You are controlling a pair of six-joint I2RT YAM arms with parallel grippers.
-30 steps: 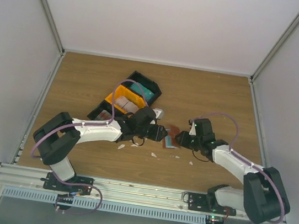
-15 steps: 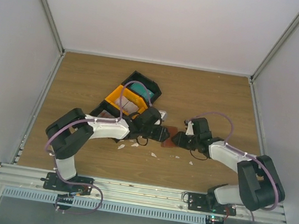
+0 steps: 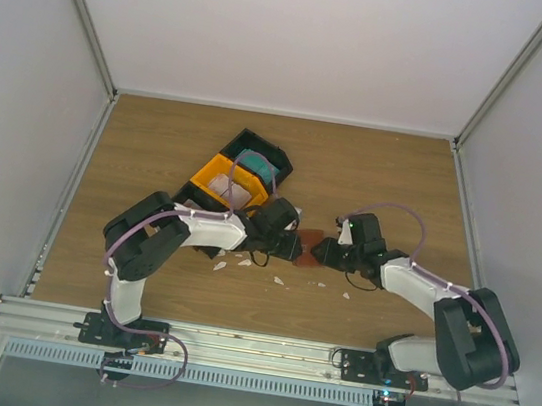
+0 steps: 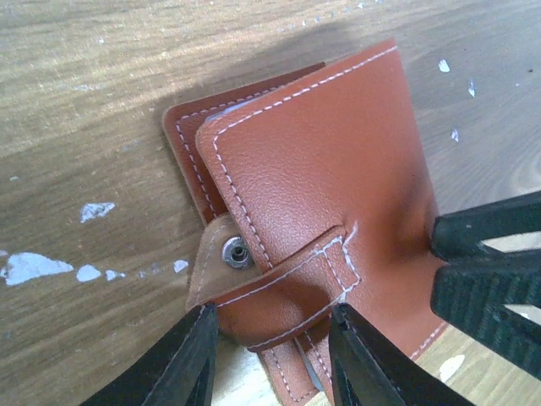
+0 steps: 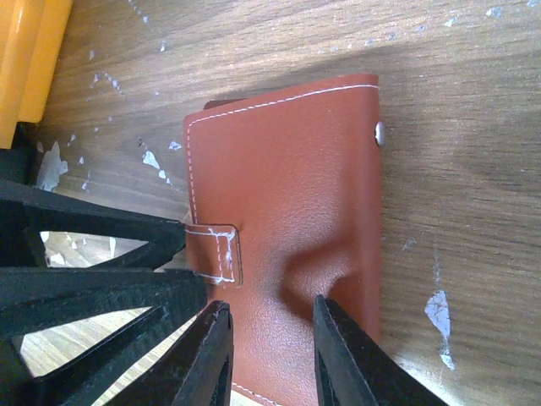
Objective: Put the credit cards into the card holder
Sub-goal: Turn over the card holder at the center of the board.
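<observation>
Lying within left pincer (image 4: 275, 315): card holder (image 4: 321, 169)

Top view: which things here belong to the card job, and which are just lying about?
Job:
- card holder
- teal card, in a black bin
- whitish cards, in the orange bin

Lying about:
- white scraps on the table
- the three bins themselves, which only hold cards
</observation>
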